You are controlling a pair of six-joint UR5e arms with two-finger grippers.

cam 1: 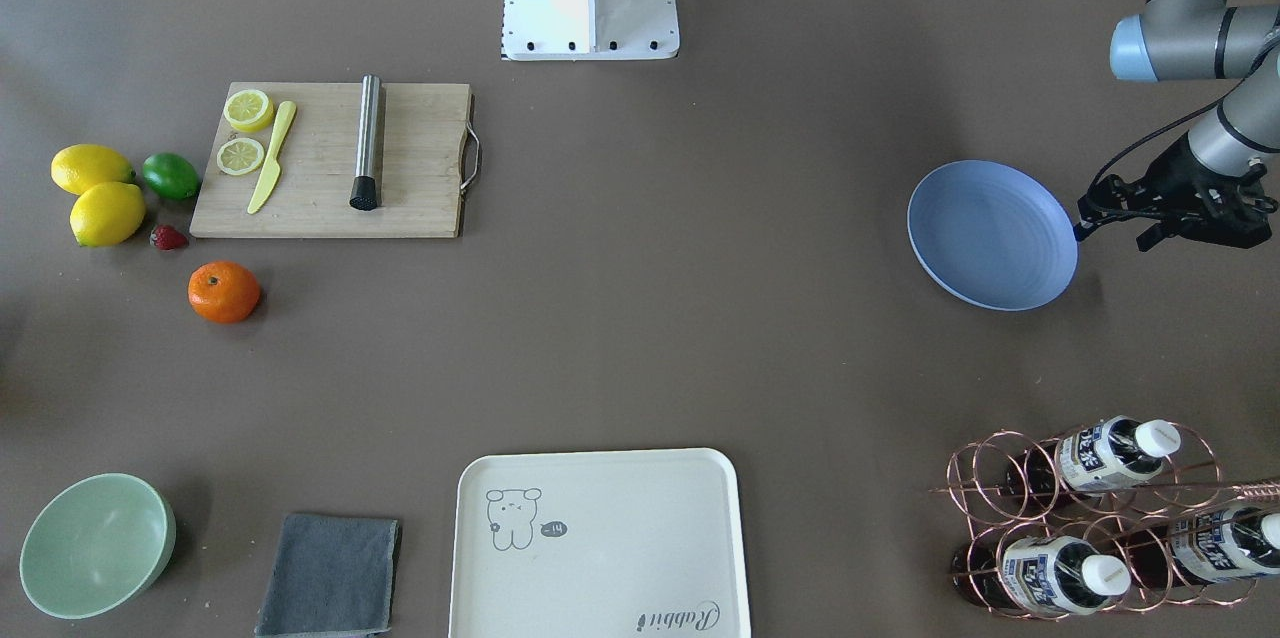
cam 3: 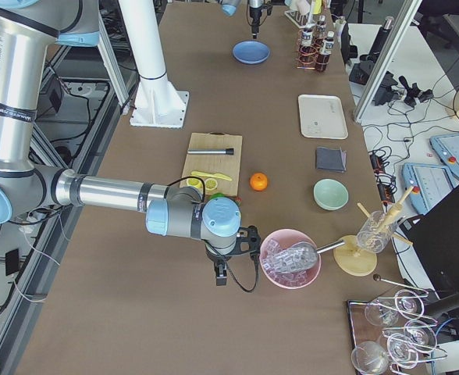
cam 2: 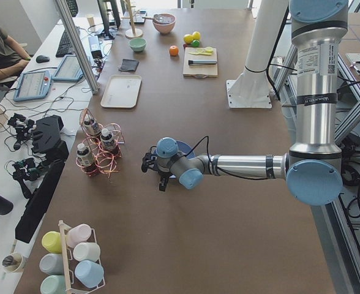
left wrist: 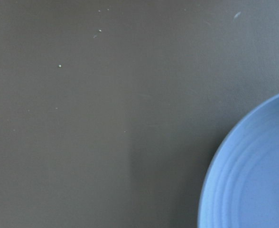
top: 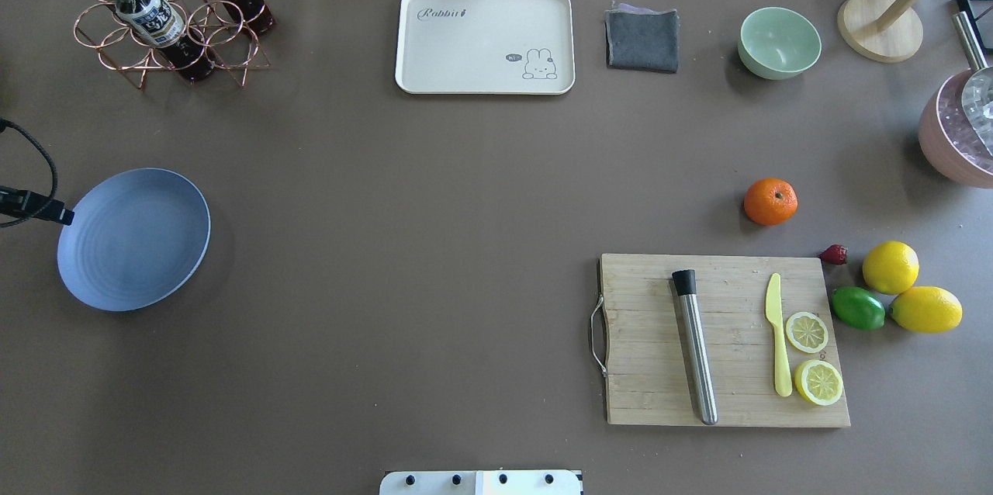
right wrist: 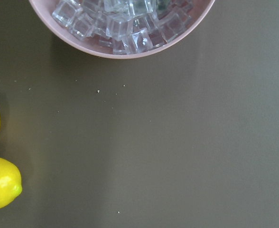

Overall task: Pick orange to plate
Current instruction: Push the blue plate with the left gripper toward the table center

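Observation:
The orange (top: 770, 201) sits alone on the brown table, just beyond the far edge of the cutting board (top: 721, 340); it also shows in the front view (cam 1: 224, 291). Far across the table lies the blue plate (top: 133, 239), bare. My left gripper (cam 1: 1195, 218) hangs just outside the plate's (cam 1: 990, 233) rim; it is open. The left wrist view shows only the plate's edge (left wrist: 253, 180). My right gripper (cam 3: 220, 272) hovers near the pink ice bowl (cam 3: 290, 258), and it is open.
On the board lie a metal muddler (top: 694, 347), a yellow knife (top: 778, 344) and lemon slices (top: 807, 332). Two lemons (top: 890, 267), a lime (top: 858, 307) and a strawberry (top: 834, 254) sit beside it. At the far side stand a green bowl (top: 779, 43), grey cloth (top: 642, 39), cream tray (top: 485, 41) and bottle rack (top: 167, 14).

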